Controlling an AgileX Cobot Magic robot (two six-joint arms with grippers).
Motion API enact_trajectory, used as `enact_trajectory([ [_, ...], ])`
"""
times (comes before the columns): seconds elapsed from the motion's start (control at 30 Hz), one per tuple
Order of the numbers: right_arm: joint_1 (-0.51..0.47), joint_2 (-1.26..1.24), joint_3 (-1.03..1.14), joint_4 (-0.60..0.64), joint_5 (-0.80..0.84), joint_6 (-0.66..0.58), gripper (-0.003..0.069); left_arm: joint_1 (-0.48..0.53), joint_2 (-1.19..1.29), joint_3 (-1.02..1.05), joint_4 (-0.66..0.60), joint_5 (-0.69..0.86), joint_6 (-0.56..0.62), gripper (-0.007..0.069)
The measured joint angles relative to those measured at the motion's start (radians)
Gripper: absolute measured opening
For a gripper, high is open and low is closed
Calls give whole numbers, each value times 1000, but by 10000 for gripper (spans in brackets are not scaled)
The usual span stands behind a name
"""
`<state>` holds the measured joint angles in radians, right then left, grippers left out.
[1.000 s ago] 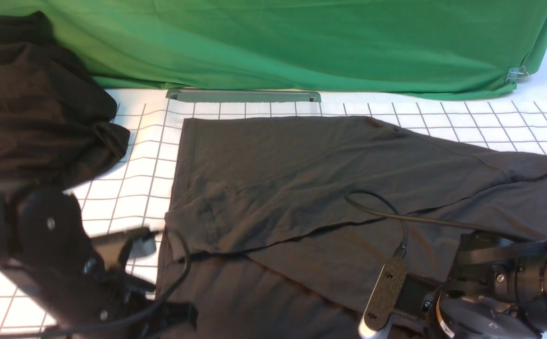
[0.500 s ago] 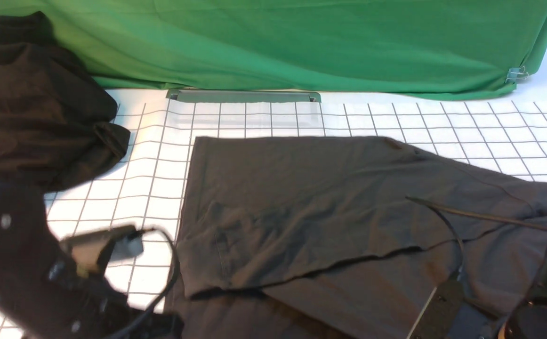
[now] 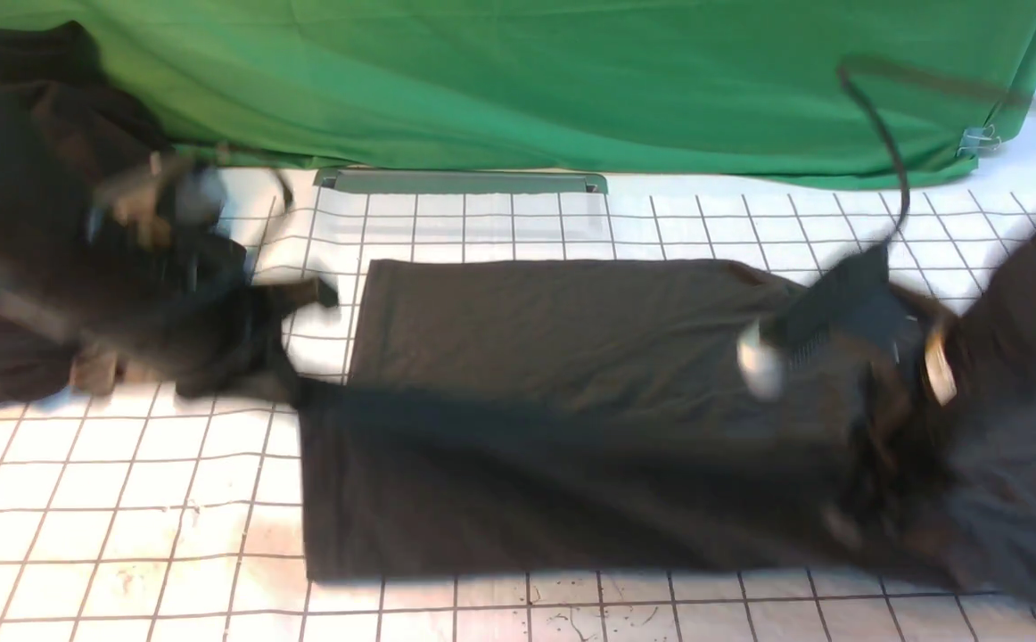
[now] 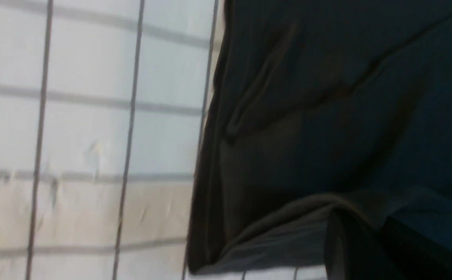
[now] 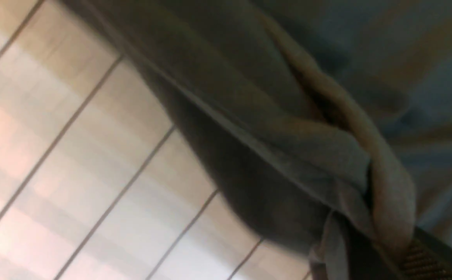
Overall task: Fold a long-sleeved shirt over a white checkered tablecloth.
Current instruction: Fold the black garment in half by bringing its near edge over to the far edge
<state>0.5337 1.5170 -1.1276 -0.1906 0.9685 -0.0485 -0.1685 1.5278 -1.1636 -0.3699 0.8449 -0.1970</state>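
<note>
Left gripper (image 3: 291, 308) and right gripper (image 3: 879, 437) are both clamped shut on the long-sleeved shirt (image 3: 571, 357), one edge stretched taut between them above the white checkered tablecloth (image 3: 126, 499). Looks like the lengthwise fold. Next: lay the raised edge onto the flat far half, level, then let go together. Watch the black heap (image 3: 28, 53) by the left arm, the loose cable (image 3: 883, 134), and the bunched cloth far right. Frames are blurry.
</note>
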Motion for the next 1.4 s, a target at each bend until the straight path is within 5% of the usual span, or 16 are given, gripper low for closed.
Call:
enact_trajectory([
  [0.53, -189, 498, -571, 4, 5, -106, 32, 23, 504, -565, -55, 27, 39, 13],
  [0.93, -228, 715, -723, 4, -80, -130, 62, 33, 705, -695, -52, -32, -32, 29],
  [1.13, -237, 734, -725, 0, -162, -130, 144, 34, 740, -695, -51, -74, -35, 116],
  [1.4, -239, 734, -733, -8, -331, -39, 353, 46, 739, -705, -54, -132, -41, 332],
])
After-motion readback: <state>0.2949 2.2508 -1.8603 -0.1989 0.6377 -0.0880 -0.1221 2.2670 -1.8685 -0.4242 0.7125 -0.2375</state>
